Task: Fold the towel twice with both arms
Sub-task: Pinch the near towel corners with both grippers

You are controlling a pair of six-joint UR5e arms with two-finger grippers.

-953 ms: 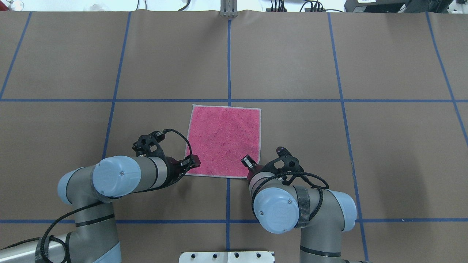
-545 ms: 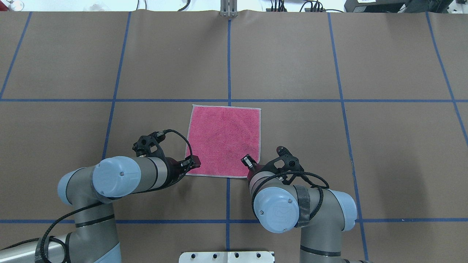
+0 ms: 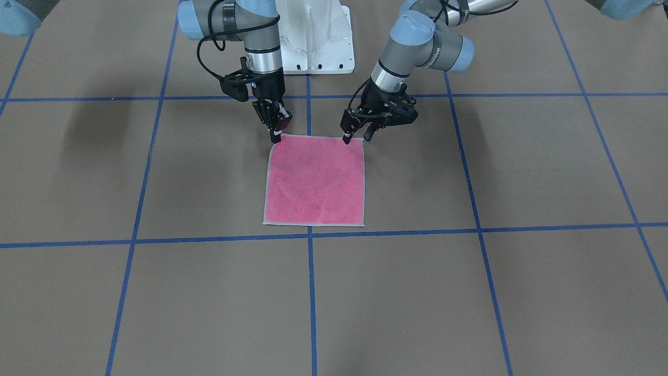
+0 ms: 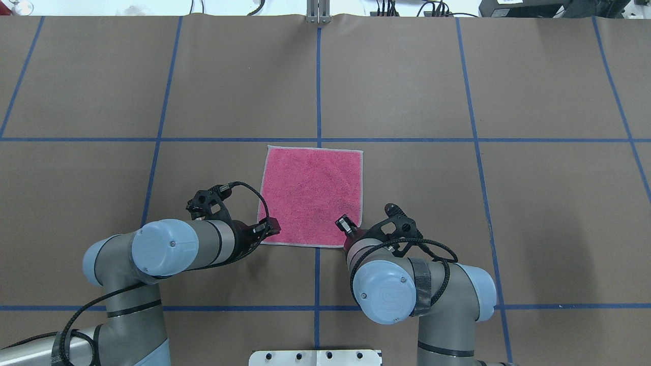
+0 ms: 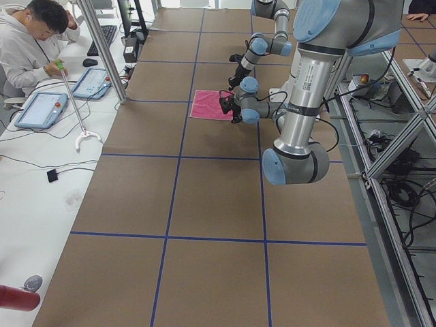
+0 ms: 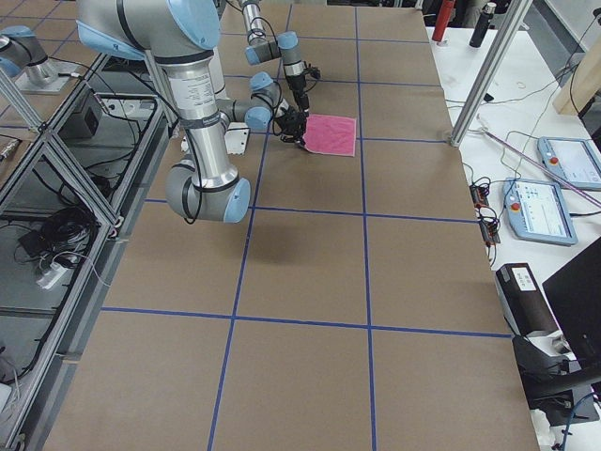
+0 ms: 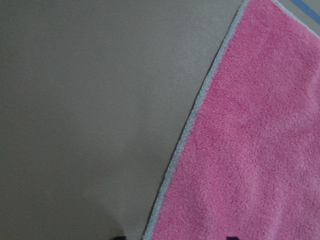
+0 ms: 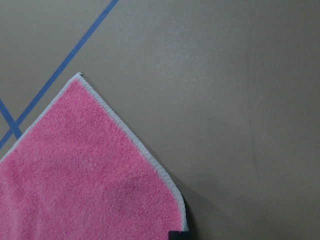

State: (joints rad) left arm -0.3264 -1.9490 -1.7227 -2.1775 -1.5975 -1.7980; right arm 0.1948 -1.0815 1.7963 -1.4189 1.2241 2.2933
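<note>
1. We see the brown-covered table (image 4: 407, 91), marked into a grid by blue tape lines (image 4: 473, 140).
2. The left arm (image 4: 168, 249) and the right arm (image 4: 386, 290) both reach in from the robot's side, each toward one near corner of the cloth.
3. The towel (image 4: 313, 195) lies flat, pink face up, near the middle of the table. It sits over the central lengthwise tape line, and its far edge is just short of a cross line.
4. The left gripper (image 3: 357, 138) points down at the towel's near left corner. Its fingers are spread apart, and in the left wrist view one tip sits on each side of the pale grey edging. It holds nothing.
5. The right gripper (image 3: 275, 137) points down at the near right corner. In the right wrist view we see one dark fingertip touching that corner. The fingers are pinched closed at the cloth.
</note>
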